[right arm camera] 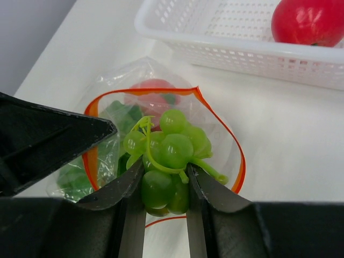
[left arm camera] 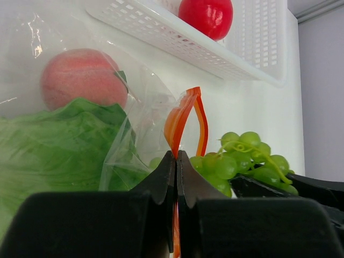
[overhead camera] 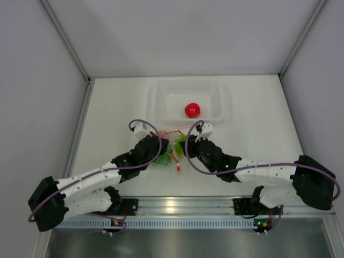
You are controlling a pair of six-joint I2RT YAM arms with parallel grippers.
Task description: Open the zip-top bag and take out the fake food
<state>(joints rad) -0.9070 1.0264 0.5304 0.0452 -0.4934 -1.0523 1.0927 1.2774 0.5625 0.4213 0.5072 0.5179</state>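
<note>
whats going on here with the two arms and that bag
The left arm's fingers are pinched shut on the orange zip strip of the zip-top bag, whose mouth is open. The right arm's fingers are closed on the green grape bunch at the bag's mouth. The lettuce and the pinkish round fruit are inside the bag, and the red tomato lies in the white basket beyond it.

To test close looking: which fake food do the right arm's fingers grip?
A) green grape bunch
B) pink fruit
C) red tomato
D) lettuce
A: in the right wrist view, the right arm's fingers pinch the green grape bunch at the open mouth of the zip-top bag.
</note>
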